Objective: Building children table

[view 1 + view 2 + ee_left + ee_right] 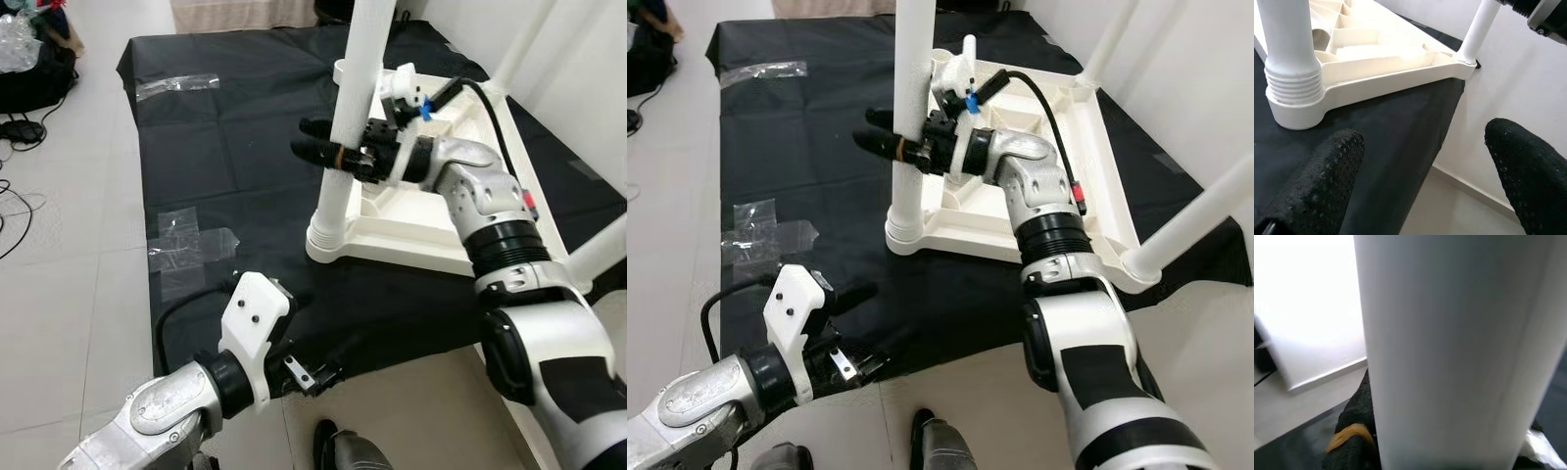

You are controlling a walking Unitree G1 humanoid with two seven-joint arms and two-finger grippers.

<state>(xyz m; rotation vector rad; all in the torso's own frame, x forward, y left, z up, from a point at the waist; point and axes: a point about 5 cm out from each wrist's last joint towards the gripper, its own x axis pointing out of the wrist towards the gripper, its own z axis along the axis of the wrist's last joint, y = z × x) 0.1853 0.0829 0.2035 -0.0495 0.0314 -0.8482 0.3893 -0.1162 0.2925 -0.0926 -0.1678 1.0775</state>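
at the lower left of the frame the left end effector (pixel 312 375) hangs over the near edge of the black sheet (pixel 216 157), fingers (pixel 1327 176) spread wide and holding nothing. mid-frame, the upturned white tabletop (pixel 1087 157) lies on the sheet, underside ribs up, with an upright leg (pixel 906 127) seated in its near-left corner socket (pixel 904 233). the right end effector (pixel 884 139) is closed around that leg partway up, one black finger either side. another leg (pixel 1200 220) slants off at the right edge from the near-right corner, and one more rises at the upper right. clear tape (pixel 191 245) patches the sheet at the left; a dark bag (pixel 29 69) sits on the floor at the upper left. the step looks like seating or screwing this leg home: best done by keeping the leg plumb over the threaded collar, turning without side load, and steadying the top with the free arm.
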